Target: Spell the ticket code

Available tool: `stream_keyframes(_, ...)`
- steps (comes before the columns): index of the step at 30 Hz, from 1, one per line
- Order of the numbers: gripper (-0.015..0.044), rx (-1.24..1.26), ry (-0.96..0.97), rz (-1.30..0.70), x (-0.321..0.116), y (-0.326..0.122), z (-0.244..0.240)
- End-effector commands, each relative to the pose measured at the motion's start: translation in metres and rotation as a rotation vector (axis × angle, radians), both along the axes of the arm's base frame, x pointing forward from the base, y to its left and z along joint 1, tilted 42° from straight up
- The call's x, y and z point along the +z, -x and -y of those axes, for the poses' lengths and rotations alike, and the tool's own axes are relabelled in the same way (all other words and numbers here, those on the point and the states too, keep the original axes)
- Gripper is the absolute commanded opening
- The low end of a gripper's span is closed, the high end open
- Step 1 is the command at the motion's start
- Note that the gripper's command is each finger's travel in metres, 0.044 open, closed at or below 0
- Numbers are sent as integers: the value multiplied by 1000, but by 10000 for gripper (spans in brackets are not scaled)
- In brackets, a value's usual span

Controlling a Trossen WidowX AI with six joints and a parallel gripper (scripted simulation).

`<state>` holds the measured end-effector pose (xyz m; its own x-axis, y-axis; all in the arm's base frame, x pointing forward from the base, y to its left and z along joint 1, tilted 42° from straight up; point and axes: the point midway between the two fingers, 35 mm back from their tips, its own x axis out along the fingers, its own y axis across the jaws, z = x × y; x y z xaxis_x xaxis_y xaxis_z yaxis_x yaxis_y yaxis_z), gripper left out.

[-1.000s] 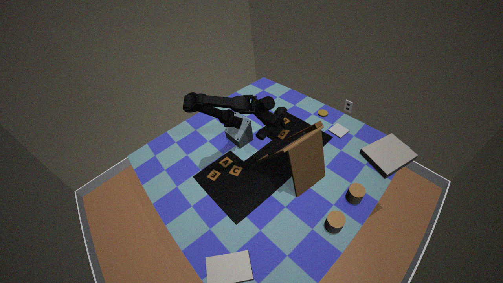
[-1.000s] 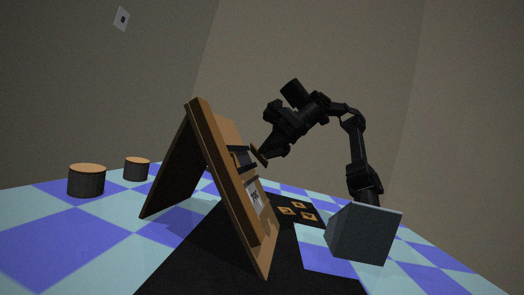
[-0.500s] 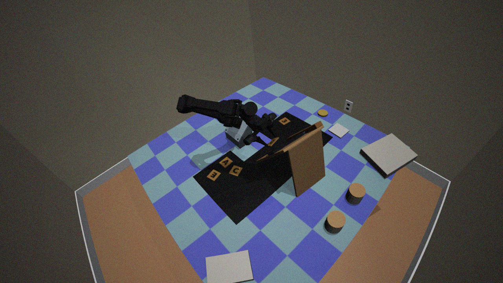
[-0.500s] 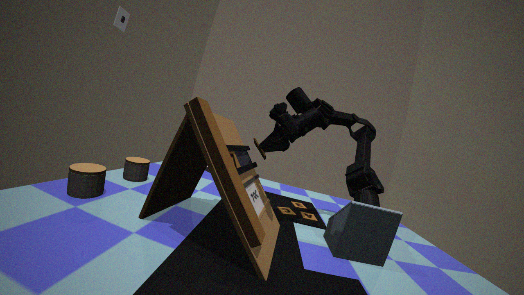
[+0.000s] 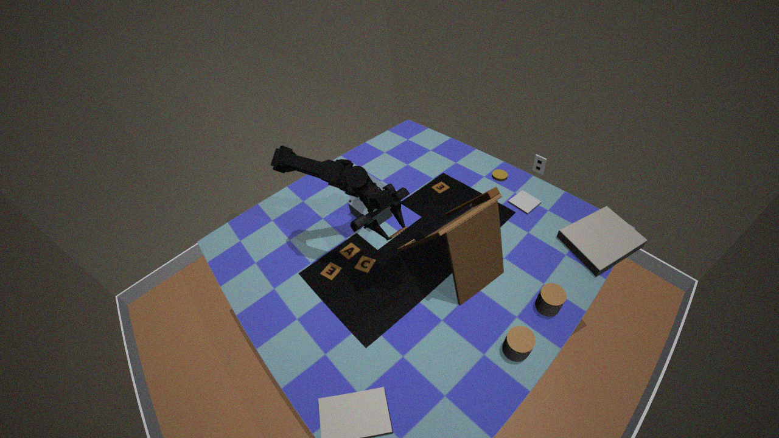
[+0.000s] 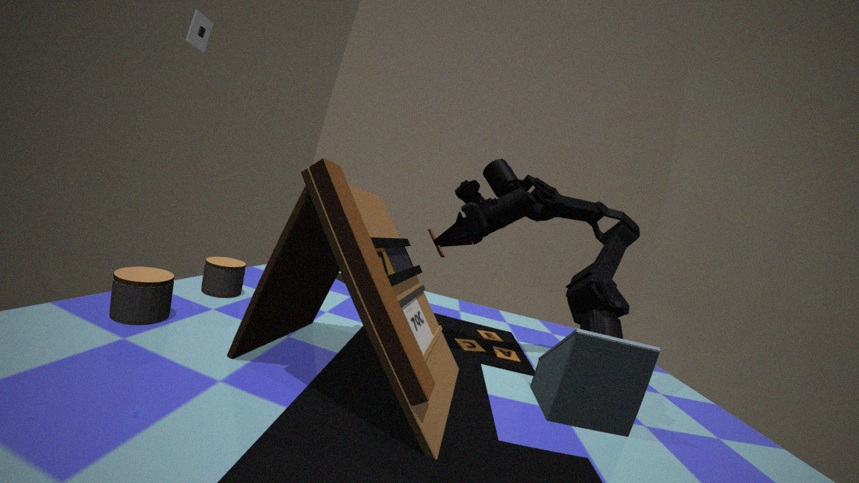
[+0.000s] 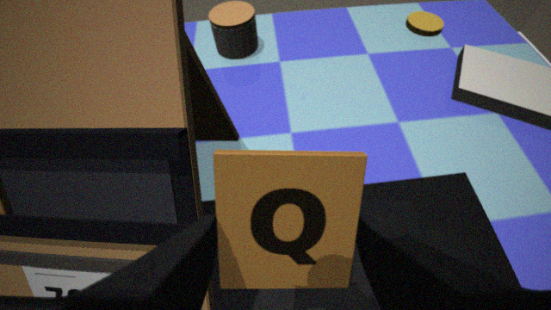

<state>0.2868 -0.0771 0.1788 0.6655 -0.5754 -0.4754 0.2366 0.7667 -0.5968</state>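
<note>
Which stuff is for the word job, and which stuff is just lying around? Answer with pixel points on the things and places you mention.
For the job:
- Q tile (image 5: 398, 232) (image 7: 288, 172), being held
- 7 tile (image 6: 383, 262) (image 7: 2, 204), in the rail (image 6: 405, 275) (image 7: 86, 228)
- C tile (image 5: 364, 264) (image 6: 469, 345)
- board (image 5: 473, 255) (image 6: 360, 264) (image 7: 86, 65) and its 7QC ticket (image 6: 418, 324) (image 7: 39, 281)

Just lying about:
- A tile (image 5: 349, 250) (image 6: 507, 353), not in the code
- dark cylinders with wooden tops (image 5: 552, 295) (image 6: 143, 297) (image 7: 236, 40)
- pale slabs (image 5: 602, 236) (image 7: 504, 82)

1. Letter tiles, total: six.
   - On the mat: four; left, three (image 5: 349, 250) (image 6: 507, 353); far, one (image 5: 440, 187).
   - Between the fingers: one, marked Q (image 7: 288, 172) (image 6: 435, 243).
   - In the rail: one (image 6: 383, 262).
2. Dark cylinders, tan tops: two; right (image 5: 550, 299) (image 5: 518, 344).
3. Yellow discs: two; far, one (image 5: 499, 174); near, one (image 7: 424, 22).
4. White-topped slabs: three; far, one small (image 5: 524, 201); right, one thick (image 5: 602, 238); near, one (image 5: 355, 412) (image 7: 504, 79).
5. Boards: one (image 5: 473, 250) (image 6: 372, 282) (image 7: 86, 65).
6. Tickets: one (image 6: 417, 336) (image 7: 36, 282).
7. Wall plates: two (image 5: 539, 163) (image 6: 194, 29).
</note>
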Motion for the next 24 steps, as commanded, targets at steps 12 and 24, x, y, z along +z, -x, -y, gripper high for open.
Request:
stream_keyframes(12,0,-31,97,23,15,8,29)
stream_keyframes(24,0,-31,100,27,1,-14,53)
